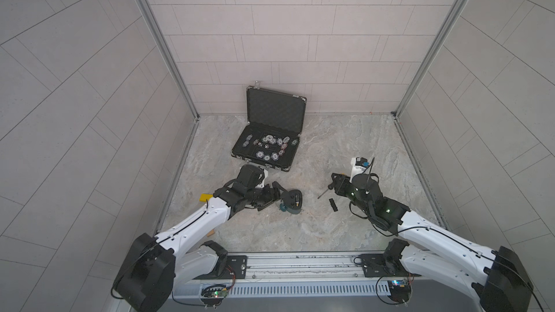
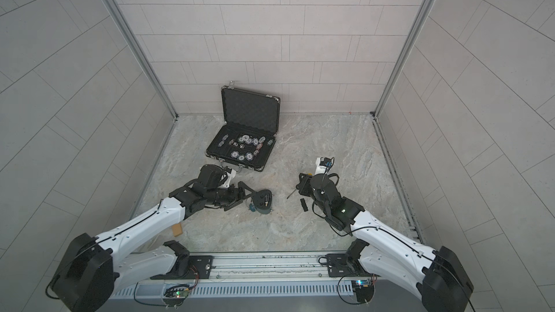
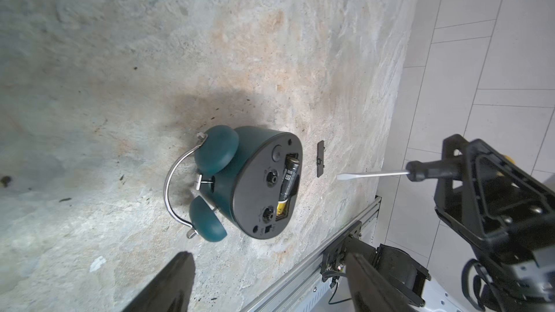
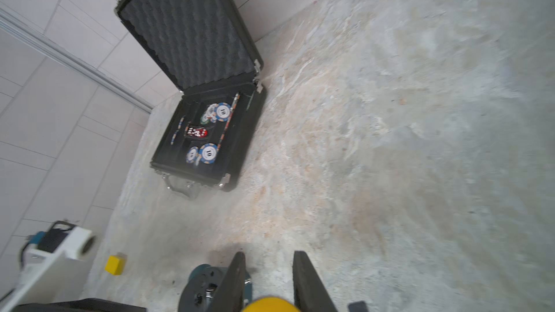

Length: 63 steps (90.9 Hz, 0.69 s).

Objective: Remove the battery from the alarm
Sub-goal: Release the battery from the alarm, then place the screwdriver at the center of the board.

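Three pale tiled walls (image 1: 285, 40) with aluminium corner posts close in a desk (image 1: 345, 229) whose top has a mottled grey and beige stone pattern. A metal rail (image 1: 300, 261) carrying both arm bases runs along its near edge.

Toward the back wall a black poker-chip case (image 1: 274, 109) stands open, its lid upright and lined with ridged grey foam. Loose poker chips (image 1: 271, 140) lie scattered in its tray, mostly blue and white, and the right wrist view shows some marked 10. A few dice (image 1: 262, 144) lie near the middle of the tray. A small yellow block (image 1: 206, 197) sits on the desk by the left arm.

The alarm (image 3: 252, 193) lies face down on the desk in front of the case, left of centre. Its dark back is turned up, and its two teal bells and chrome handle point toward the left arm. Its battery bay is uncovered, and the battery (image 3: 289, 175), black with a gold end, lies inside it. The flat black cover (image 3: 320, 159) lies on the desk a short way right of the alarm, with the tip of a screwdriver (image 3: 372, 174) reaching in between them.

The left pincer (image 1: 274, 198) hovers just beside the bells, its jaws spread wide with nothing between them. The right pincer (image 1: 337, 183) is clenched on the screwdriver's black handle. The blade points toward the alarm, and its tip is apart from both the alarm and the cover.
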Each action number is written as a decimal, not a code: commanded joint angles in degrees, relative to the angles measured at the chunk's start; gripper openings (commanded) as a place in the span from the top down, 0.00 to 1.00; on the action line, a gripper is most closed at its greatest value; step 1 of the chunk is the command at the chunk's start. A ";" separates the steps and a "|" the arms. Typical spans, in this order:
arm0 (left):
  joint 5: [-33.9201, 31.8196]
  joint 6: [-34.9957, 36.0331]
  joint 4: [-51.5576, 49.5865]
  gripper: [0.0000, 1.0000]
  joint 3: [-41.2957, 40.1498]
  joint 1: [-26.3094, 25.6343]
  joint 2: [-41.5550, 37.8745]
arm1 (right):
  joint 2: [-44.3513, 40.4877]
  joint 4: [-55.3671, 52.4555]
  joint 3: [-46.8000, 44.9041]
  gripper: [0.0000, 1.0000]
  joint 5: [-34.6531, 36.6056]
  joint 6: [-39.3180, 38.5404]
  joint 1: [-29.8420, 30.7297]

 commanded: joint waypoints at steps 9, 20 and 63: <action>-4.23 4.88 -6.61 0.19 1.38 0.08 -1.19 | 3.45 -11.15 -0.88 1.00 -21.88 -8.41 -16.91; -5.61 6.24 -7.97 0.19 1.29 0.06 -1.95 | 13.55 -17.11 5.50 0.97 -30.35 -11.77 -22.85; -2.81 6.86 -8.25 0.19 0.21 0.08 -3.37 | 39.81 -27.63 26.56 0.84 -39.05 -16.67 -28.81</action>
